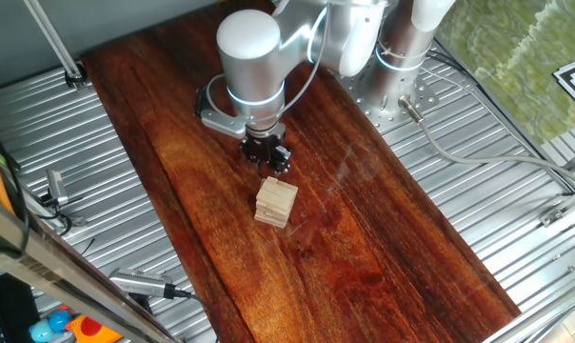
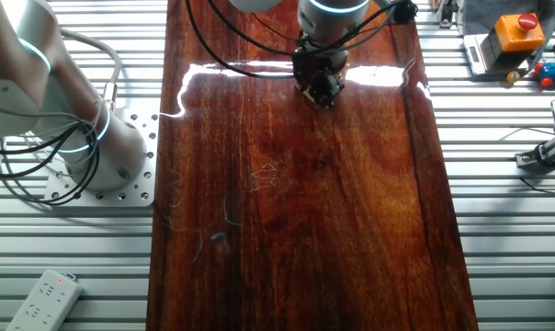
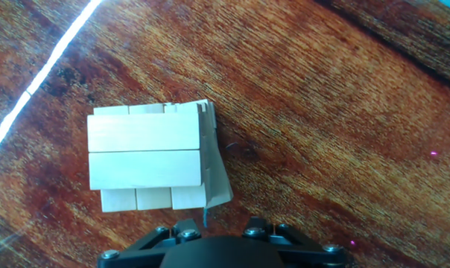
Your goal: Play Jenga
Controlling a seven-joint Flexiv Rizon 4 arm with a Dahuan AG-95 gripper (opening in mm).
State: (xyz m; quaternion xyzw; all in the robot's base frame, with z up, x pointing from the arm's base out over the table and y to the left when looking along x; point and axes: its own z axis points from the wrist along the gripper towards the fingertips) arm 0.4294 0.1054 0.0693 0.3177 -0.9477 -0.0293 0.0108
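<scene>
The Jenga is a small stack of pale wooden blocks in crosswise layers, standing upright on the dark wooden board. In the hand view the Jenga shows its top layer of two long blocks, left of centre. My gripper hangs just behind and above the stack, not touching it. In the hand view only the base of my gripper shows at the bottom edge, its two fingers apart with bare board between them. In the other fixed view my gripper hides the stack.
The robot base and its cables stand left of the board. A power strip lies at the near left, and an orange emergency-stop box at the far right. Ribbed metal table surrounds the board, with tools at one side.
</scene>
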